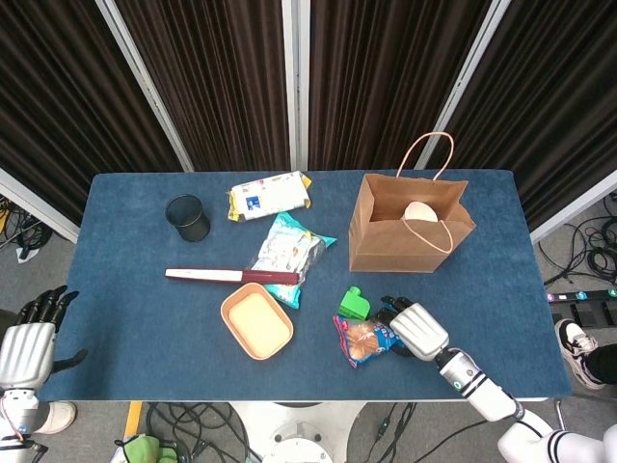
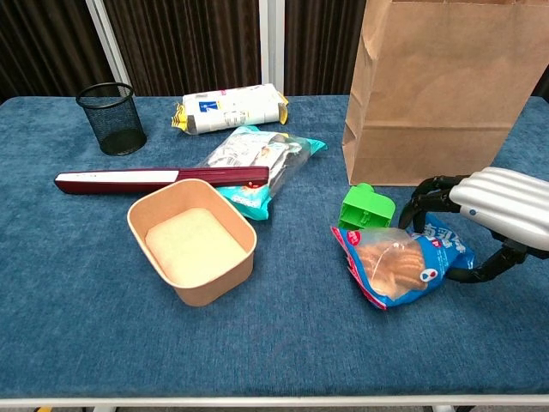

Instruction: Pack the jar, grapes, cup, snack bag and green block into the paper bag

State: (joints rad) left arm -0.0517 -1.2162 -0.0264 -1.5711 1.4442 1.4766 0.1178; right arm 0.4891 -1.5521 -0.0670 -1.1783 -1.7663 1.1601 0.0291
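Observation:
The blue snack bag (image 1: 364,340) (image 2: 395,268) lies near the table's front edge. My right hand (image 1: 416,328) (image 2: 497,202) grips its right end, fingers arched over the top and thumb at the lower corner. The green block (image 1: 354,305) (image 2: 366,208) stands just left of the fingertips, touching the bag's upper edge. Behind them the brown paper bag (image 1: 410,236) (image 2: 429,94) stands upright and open, with a white cup (image 1: 420,212) visible inside. My left hand (image 1: 24,347) hangs beyond the table's front left corner, holding nothing.
A black mesh pen cup (image 1: 188,218) stands at the back left. A yellow-white packet (image 1: 270,195), a teal packet (image 1: 287,251), a long maroon case (image 1: 231,276) and a tan tub (image 1: 256,321) occupy the table's middle.

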